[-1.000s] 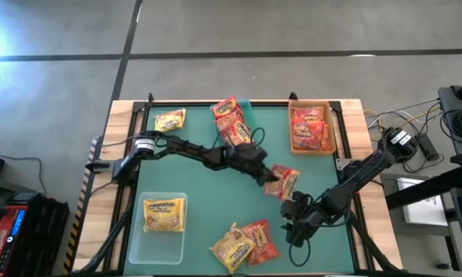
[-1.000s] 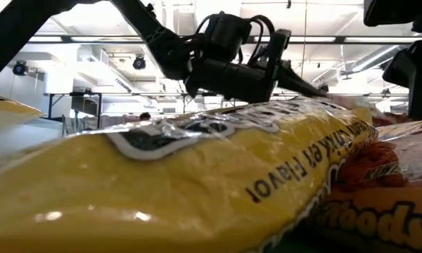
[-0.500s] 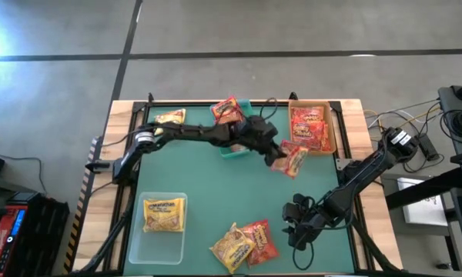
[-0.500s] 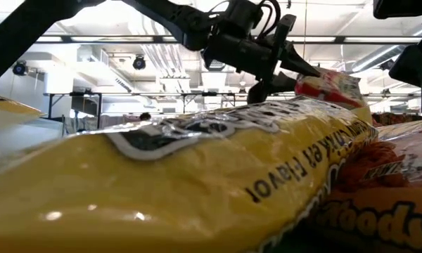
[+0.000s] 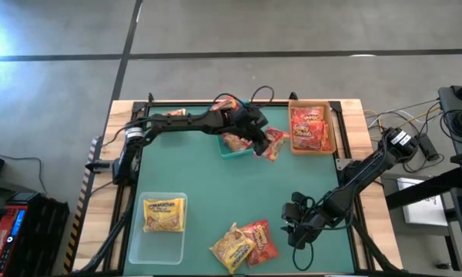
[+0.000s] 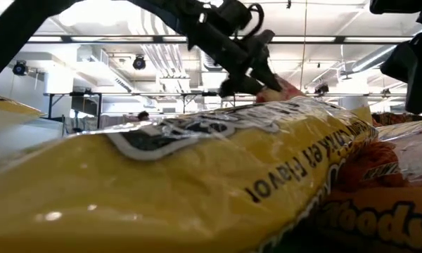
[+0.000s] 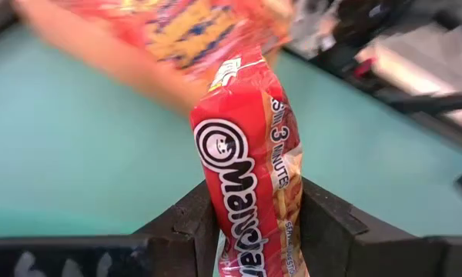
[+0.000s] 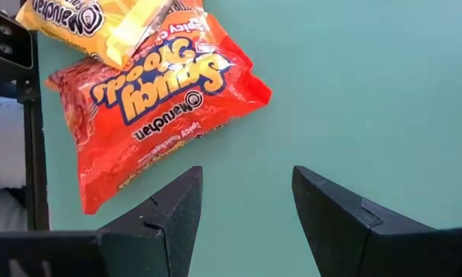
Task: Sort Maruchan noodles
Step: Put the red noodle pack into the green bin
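Observation:
My left gripper [image 5: 260,143] is shut on a red Maruchan noodles packet [image 5: 272,145], up in the air beside the teal bin [image 5: 232,151] at the far middle, which holds red packets. The low view shows this gripper [image 6: 252,67] high above the table. More red packets fill the tan bin [image 5: 333,131] at the far right. One yellow packet [image 5: 163,214] lies flat in the clear bin [image 5: 160,245]. My right gripper [image 5: 296,228] hovers open near a red packet [image 8: 154,115] and a yellow packet [image 8: 100,23] lying flat at the near edge. My left gripper pinches the red packet's two flat faces [image 7: 250,201] between its two fingers [image 7: 186,225]. The fingers slant down from the table's left. The packet stands on edge between them, reaches out past the fingertips and is lifted clear of the table.
A yellow packet [image 5: 172,115] lies at the far left, partly under my left arm. The near yellow packet [image 6: 197,183] fills the low view. Bare green mat [image 5: 239,192] spans the table's middle. A wooden rim [image 5: 123,123] frames the table.
My left gripper has lifted the red packet off the mat at the middle right and carried it up and toward the far edge, then left toward the teal bin, rolling its wrist. The packet now hangs clear of the table.

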`<state>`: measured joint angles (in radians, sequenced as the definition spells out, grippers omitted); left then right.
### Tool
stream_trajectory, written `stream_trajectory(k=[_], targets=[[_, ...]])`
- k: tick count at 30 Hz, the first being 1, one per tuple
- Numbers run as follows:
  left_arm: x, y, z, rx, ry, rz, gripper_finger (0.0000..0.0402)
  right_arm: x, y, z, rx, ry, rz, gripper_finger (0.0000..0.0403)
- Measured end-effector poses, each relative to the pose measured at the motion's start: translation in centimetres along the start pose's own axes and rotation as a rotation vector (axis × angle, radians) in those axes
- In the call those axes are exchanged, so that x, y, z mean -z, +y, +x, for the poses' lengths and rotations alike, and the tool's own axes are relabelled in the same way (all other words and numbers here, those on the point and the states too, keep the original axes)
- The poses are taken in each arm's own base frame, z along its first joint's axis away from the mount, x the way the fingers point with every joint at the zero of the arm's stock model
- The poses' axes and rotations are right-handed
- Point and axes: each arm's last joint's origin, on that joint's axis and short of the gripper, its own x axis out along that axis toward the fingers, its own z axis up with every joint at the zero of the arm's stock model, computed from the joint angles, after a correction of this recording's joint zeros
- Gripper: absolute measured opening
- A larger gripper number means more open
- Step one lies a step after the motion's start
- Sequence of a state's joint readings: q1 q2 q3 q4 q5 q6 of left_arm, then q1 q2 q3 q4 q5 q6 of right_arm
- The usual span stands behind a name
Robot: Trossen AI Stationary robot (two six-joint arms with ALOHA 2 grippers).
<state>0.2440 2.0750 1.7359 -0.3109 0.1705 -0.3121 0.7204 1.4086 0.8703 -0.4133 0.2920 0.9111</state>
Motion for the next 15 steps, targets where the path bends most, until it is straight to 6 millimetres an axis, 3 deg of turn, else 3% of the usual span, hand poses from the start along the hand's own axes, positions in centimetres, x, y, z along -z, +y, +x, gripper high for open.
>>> stream_trajectory(k=[7,12,15], targets=[[-0.3,-0.7,-5.7,-0.155,0.033,0.097,0.0126,-0.1,-0.3,0.1,0.067,-0.072,-0.055,0.0192],[1.1,-0.6,-10.0,-0.248,0.033,0.134,0.0126,-0.1,-0.5,0.1,0.103,-0.104,-0.107,0.0192],[2.6,0.1,-11.1,-0.348,0.01,0.182,0.0126,-0.2,-0.5,0.1,0.117,-0.117,-0.129,0.0192]])
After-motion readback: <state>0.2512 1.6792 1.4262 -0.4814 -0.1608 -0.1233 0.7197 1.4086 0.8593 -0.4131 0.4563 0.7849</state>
